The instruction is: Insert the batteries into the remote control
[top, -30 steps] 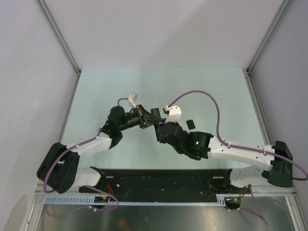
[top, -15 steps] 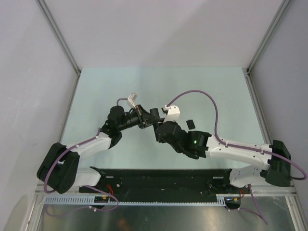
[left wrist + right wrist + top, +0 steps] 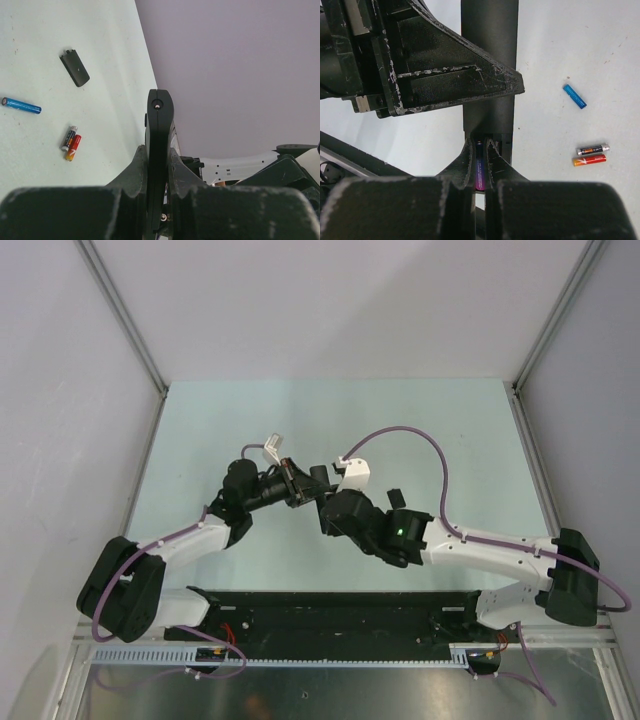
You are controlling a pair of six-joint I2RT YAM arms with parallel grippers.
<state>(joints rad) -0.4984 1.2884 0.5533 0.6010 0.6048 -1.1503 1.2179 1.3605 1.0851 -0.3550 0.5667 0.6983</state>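
At mid-table, left pincer [image 3: 158, 151] clamps remote control [image 3: 159, 117]; right pincer [image 3: 481, 148], gripping battery [image 3: 480, 175], edged left.

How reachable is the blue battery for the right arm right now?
Probably not yet. The blue battery lies uncovered on the table, but the right gripper is shut on a purple battery at the compartment of the remote control. It would likely have to seat or release that first.

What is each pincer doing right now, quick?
Left pincer: closed, holding the remote control.
Right pincer: closed, holding a battery.
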